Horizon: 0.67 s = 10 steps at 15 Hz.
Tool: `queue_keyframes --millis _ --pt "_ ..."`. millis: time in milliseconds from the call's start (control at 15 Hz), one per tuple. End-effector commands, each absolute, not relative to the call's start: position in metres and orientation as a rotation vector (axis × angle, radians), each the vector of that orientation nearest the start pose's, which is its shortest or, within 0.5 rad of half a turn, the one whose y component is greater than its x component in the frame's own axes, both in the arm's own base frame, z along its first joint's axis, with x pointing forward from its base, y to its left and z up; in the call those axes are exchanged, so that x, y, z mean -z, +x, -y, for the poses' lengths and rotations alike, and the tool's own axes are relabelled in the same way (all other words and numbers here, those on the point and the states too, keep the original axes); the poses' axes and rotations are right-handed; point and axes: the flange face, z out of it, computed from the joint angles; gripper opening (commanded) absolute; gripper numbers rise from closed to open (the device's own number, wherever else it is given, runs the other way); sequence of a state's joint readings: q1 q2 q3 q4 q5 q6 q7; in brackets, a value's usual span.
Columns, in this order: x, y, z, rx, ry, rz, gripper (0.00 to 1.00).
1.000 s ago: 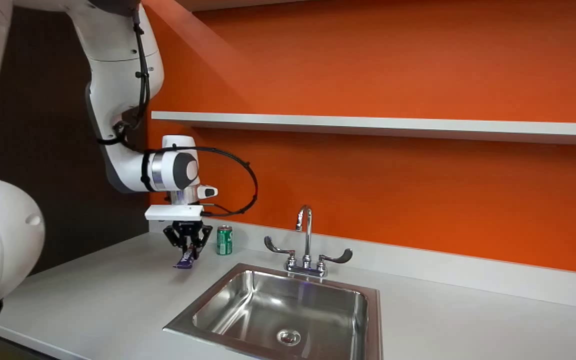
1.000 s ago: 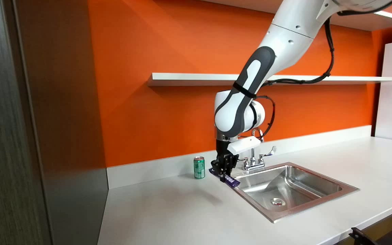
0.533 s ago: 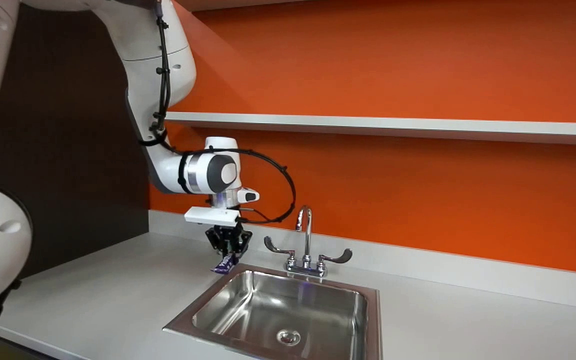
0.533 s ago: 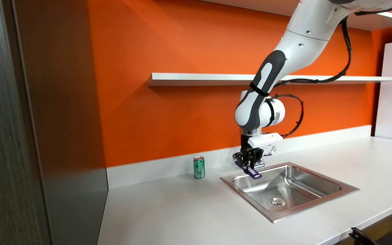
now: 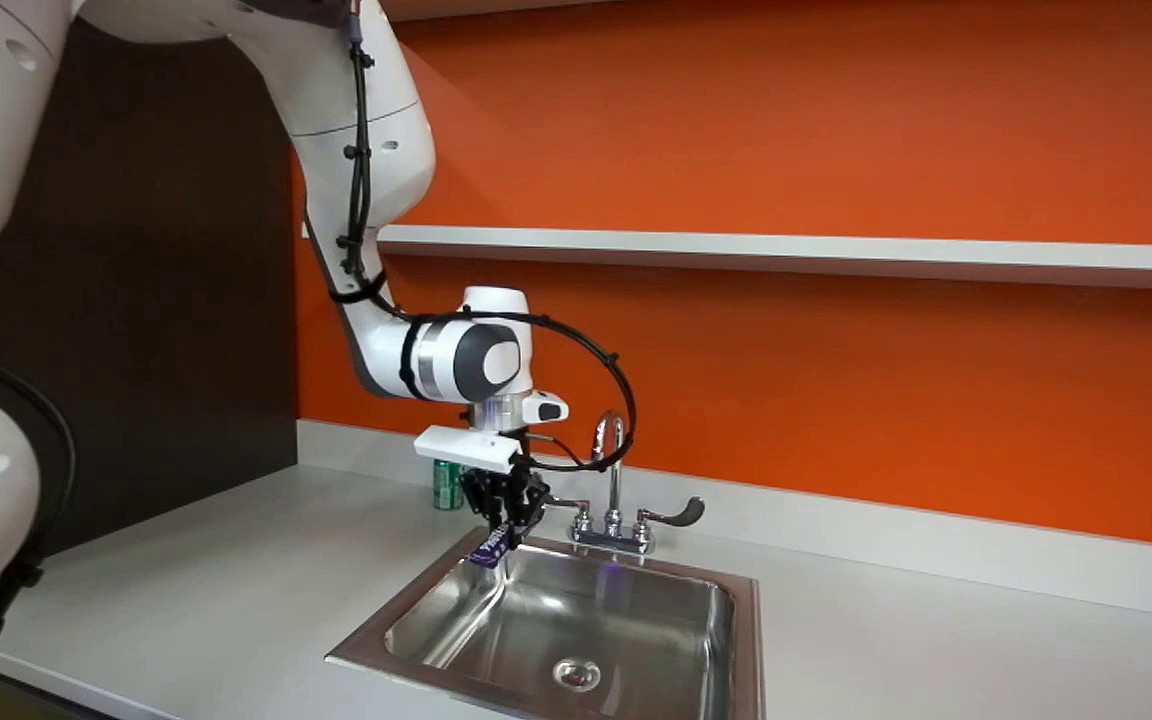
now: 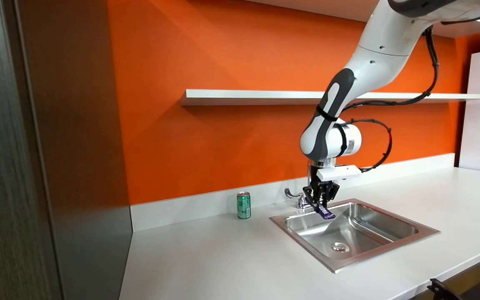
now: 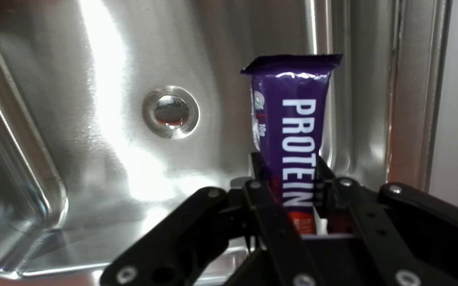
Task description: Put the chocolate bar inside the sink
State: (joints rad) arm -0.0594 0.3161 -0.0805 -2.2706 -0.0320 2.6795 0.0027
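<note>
The chocolate bar (image 7: 292, 119), in a dark purple wrapper lettered PROTEIN, is clamped between the fingers of my gripper (image 7: 290, 163). The bar also shows in both exterior views (image 5: 489, 549) (image 6: 326, 213), held flat-ish and sticking out of the gripper (image 5: 508, 535) (image 6: 322, 204). Its rear end is hidden by the fingers. The steel sink (image 5: 376, 635) (image 6: 306, 244) lies below. The gripper and bar hang above the back part of the basin near its rim. The wrist view shows the sink's rim (image 7: 412, 119) and drain (image 7: 171, 111) beneath the bar.
A chrome faucet (image 5: 616, 510) stands behind the sink, close to the gripper; a handle (image 6: 292, 193) shows on each side of it. A green can (image 5: 447, 487) (image 6: 243, 206) stands on the counter near the backsplash. A white shelf (image 5: 736, 245) (image 6: 240, 96) runs along the orange wall.
The arm has moved from over the counter beside the sink to over the basin, carrying the bar. The gripper stays shut on the bar. The can has not moved.
</note>
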Motion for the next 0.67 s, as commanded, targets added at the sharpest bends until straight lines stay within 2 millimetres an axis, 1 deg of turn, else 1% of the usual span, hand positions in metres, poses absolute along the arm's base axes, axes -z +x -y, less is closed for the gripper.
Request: queue_keyframes --millis 0,600 --pt "-0.206 0.554 0.079 0.1 -3.169 -0.212 0.07" --pt "-0.133 0.564 0.085 -0.021 -3.162 -0.236 0.07"
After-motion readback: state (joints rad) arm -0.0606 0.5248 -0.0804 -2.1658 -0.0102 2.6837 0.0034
